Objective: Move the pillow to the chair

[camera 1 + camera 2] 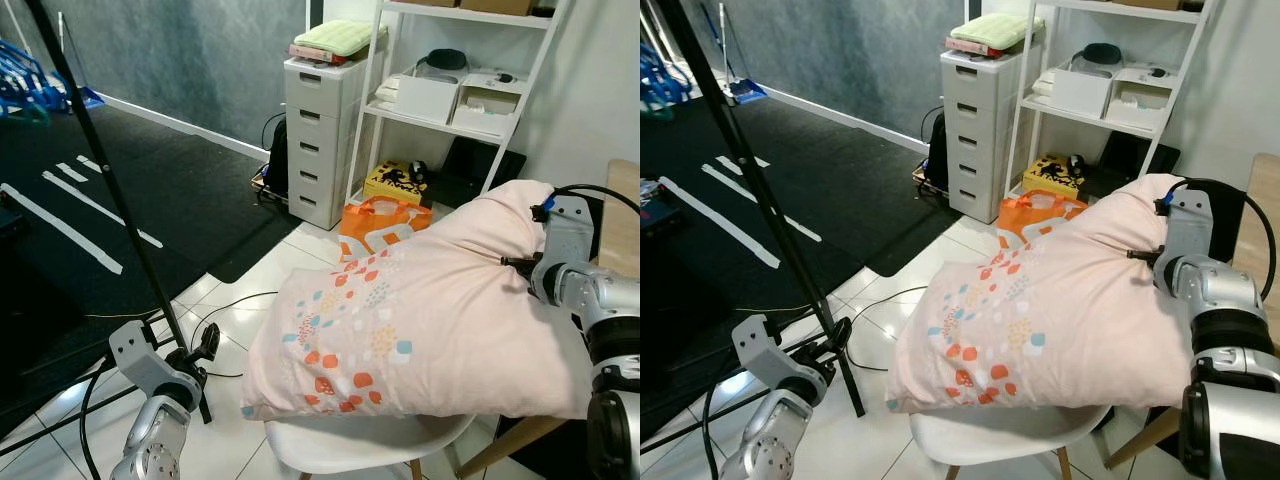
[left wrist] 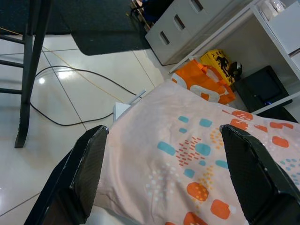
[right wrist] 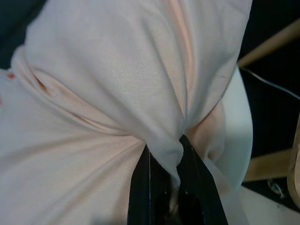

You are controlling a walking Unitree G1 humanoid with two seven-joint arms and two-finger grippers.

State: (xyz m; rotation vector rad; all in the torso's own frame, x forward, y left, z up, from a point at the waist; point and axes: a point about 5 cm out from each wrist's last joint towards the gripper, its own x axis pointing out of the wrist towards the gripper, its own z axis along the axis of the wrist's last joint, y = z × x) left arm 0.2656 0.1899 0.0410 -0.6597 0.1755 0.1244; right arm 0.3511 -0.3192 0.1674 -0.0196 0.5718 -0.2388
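- The pillow (image 1: 420,320), pale pink with orange, blue and red patches at one end, is lying across the seat of the white chair (image 1: 370,447) and hanging past its side edges.
- The patterned end of the pillow is pointing toward the robot's left, and its plain end is rising toward the right.
- The right gripper (image 3: 165,161) is pinching a bunched fold of the pillow's plain fabric, with its two black fingers pressed close together on the cloth.
- In the head views the right arm is reaching in from the right edge, and its wrist is sitting against the pillow's raised plain end.
- The left gripper (image 2: 164,173) is hanging low at the robot's left, with its fingers (image 2: 89,164) spread wide apart and holding nothing.
- Between those fingers the wrist camera is looking at the patterned corner of the pillow, apart from both fingers.
- An orange bag (image 1: 385,225) is sitting on the tiled floor (image 1: 235,300) behind the chair.
- A grey drawer cabinet (image 1: 320,140) is standing beside a white shelf unit (image 1: 460,90), and a green folded cloth (image 1: 340,37) is lying on top of the cabinet.
- A black stand leg (image 1: 120,200) is slanting across the left side, with a black cable (image 2: 65,98) trailing on the floor near it.
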